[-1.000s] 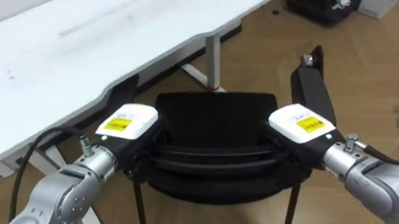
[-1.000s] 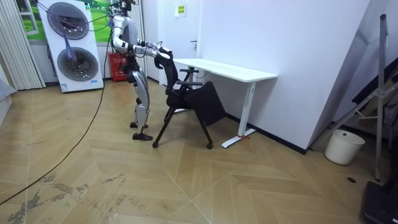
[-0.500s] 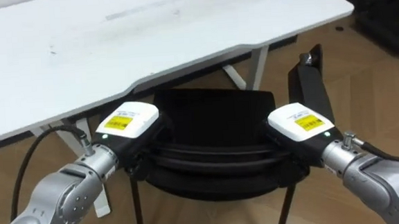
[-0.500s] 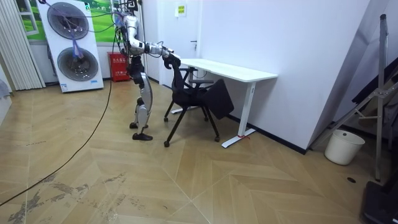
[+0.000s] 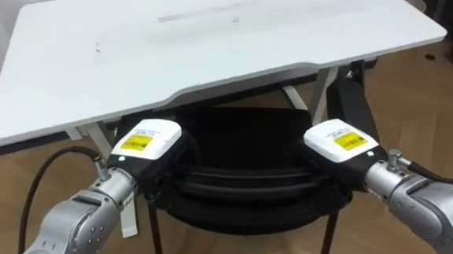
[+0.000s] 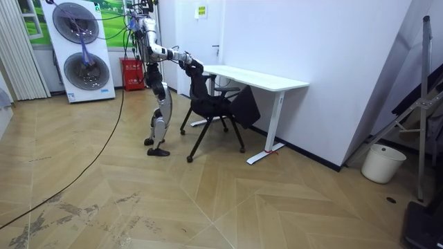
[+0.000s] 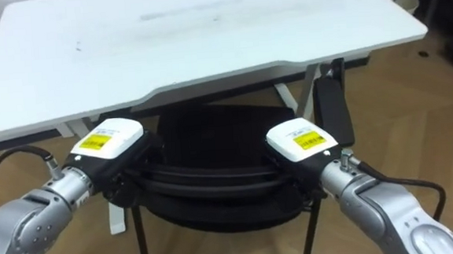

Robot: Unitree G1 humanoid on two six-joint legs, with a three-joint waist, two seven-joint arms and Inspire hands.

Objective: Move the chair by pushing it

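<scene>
Before white flat-topped desk (image 5: 205, 41), left hand (image 5: 155, 151) and right hand (image 5: 332, 148) touching backrest of black office chair (image 5: 243, 138), fingers hidden, grip impossible to tell.

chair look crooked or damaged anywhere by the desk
Nothing stands out: the chair stands upright with its back between the left hand and the right hand, its seat partly under the white desk.

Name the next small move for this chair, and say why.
Probably a short, straight push forward: the left hand and right hand are at the chair back's top corners, and its seat seems just partly under the desk.
</scene>
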